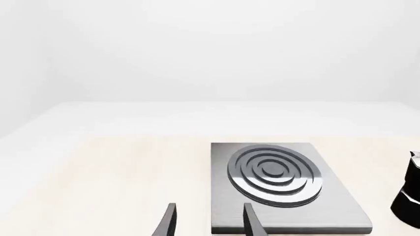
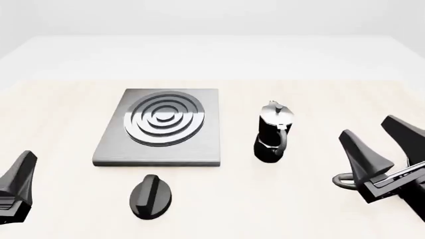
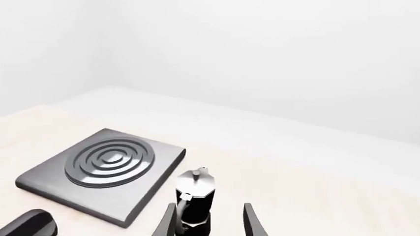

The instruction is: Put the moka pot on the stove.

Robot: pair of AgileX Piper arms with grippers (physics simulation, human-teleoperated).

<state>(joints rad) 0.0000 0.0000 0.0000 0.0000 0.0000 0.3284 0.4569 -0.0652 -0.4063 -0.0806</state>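
Observation:
The moka pot (image 2: 272,132), black-bodied with a silver lid and knob, stands upright on the table just right of the stove (image 2: 206,144), apart from it. That stove is a flat grey plate with a shiny ring burner. My right gripper (image 2: 381,143) hovers open to the right of the pot, nothing between its fingers. In the right wrist view the pot (image 3: 195,201) stands ahead, between the open fingers' (image 3: 253,222) lines. My left gripper (image 1: 210,223) is open near the stove's (image 1: 328,206) front left corner. The pot (image 1: 410,196) shows at that view's edge.
A black oval knob (image 2: 151,196) lies on the table in front of the stove, also in the right wrist view (image 3: 29,223). A small black loop (image 2: 340,180) shows under the right gripper's base. The pale table runs back to a white wall.

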